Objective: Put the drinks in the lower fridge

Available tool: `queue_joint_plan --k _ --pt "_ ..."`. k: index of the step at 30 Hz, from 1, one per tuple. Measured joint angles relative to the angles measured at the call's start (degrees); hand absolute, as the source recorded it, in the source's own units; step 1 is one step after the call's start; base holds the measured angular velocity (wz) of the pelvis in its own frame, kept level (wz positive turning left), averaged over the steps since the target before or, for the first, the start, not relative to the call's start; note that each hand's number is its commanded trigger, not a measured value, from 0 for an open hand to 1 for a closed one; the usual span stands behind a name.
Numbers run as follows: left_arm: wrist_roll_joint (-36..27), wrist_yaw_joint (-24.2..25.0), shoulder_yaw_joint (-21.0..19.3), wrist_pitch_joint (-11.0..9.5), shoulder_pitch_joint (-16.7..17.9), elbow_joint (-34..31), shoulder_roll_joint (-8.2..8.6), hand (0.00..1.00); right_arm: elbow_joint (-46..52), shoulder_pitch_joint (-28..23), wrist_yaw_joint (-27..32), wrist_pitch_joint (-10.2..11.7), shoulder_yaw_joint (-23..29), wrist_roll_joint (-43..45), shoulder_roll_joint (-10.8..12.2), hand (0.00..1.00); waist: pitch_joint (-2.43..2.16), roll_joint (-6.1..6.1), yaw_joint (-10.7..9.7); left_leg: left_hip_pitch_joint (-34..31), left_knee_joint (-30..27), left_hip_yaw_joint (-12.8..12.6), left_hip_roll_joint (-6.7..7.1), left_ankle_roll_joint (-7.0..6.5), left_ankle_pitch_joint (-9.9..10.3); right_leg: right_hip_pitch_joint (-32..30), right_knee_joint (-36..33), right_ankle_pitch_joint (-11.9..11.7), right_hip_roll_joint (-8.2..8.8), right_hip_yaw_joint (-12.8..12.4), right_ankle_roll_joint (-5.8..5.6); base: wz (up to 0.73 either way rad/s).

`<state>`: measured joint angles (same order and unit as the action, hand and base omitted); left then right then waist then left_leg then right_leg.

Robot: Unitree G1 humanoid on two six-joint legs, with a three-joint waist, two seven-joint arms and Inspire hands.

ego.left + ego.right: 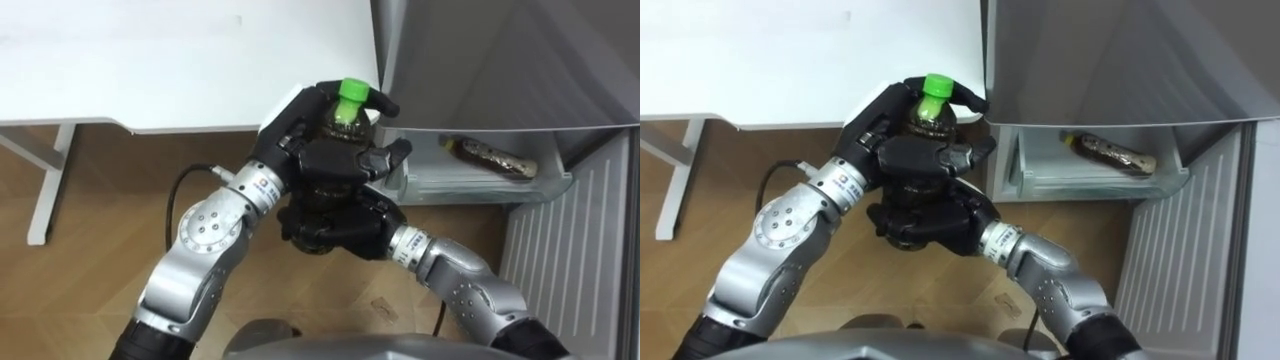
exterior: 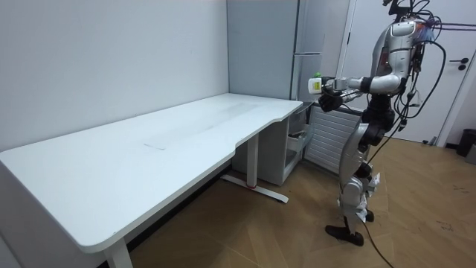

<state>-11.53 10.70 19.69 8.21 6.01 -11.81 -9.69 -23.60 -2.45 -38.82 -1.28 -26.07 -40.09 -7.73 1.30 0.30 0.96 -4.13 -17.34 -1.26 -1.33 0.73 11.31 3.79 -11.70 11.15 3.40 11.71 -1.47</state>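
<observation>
I hold a dark drink bottle with a green cap [image 1: 351, 92] upright in front of my chest, between both hands. My left hand [image 1: 296, 125] comes in from the lower left and curls round the bottle's neck and shoulder. From the lower right, my right hand [image 1: 335, 215] wraps round the bottle's lower body, which is mostly hidden. In the room view I stand before the open fridge with the bottle [image 2: 316, 85] held out at chest height. A second dark bottle [image 1: 495, 158] lies in the open lower fridge drawer [image 1: 480, 190].
The white table [image 1: 180, 60] spreads to my left, its corner close to the bottle. The grey fridge body [image 1: 500, 60] rises on the right, and its ribbed open door [image 1: 570, 270] stands at the lower right. Wooden floor lies below.
</observation>
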Motion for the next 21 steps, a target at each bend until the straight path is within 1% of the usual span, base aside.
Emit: queue_joint_plan --k 7,11,17,19,21 --pt "3.77 0.7 -0.01 0.0 0.0 -1.7 0.2 0.0 0.02 -0.62 -2.61 0.06 1.81 0.0 0.28 1.0 -0.13 -0.21 1.09 0.65 0.19 -0.1 0.0 0.01 -0.01 0.46 0.07 0.0 -0.01 -0.13 0.0 0.0" --pt "6.03 0.92 -0.01 -0.16 0.0 -2.75 0.2 0.0 0.04 -0.86 -3.82 0.32 2.33 0.0 0.53 1.0 -0.18 -0.23 1.11 0.86 0.03 -0.06 0.0 0.01 -0.01 0.79 0.07 -0.01 -0.01 -0.05 0.01 0.0" --pt "7.06 0.92 0.04 -1.56 0.0 -2.75 0.02 0.0 0.04 -0.79 -4.1 1.19 2.28 0.05 0.53 1.0 -0.2 -0.14 1.18 1.84 -0.01 0.04 0.02 0.01 -0.01 1.82 0.1 -0.02 -0.02 -0.09 0.03 0.0" --pt "7.76 0.92 0.07 -2.14 0.0 -2.75 0.02 0.0 0.04 -0.79 -4.22 1.33 2.28 0.04 0.57 1.0 -0.27 0.0 1.22 1.87 0.25 0.08 0.03 0.01 -0.01 1.87 0.09 -0.02 -0.05 -0.19 0.04 0.0" --pt "8.15 0.92 0.18 -2.21 0.01 -2.75 0.01 0.0 0.04 -0.91 -4.26 1.44 2.26 0.02 0.57 1.0 -0.36 0.14 1.26 1.94 0.25 0.1 0.04 0.01 -0.02 1.89 0.09 -0.04 -0.05 -0.2 0.06 0.0"
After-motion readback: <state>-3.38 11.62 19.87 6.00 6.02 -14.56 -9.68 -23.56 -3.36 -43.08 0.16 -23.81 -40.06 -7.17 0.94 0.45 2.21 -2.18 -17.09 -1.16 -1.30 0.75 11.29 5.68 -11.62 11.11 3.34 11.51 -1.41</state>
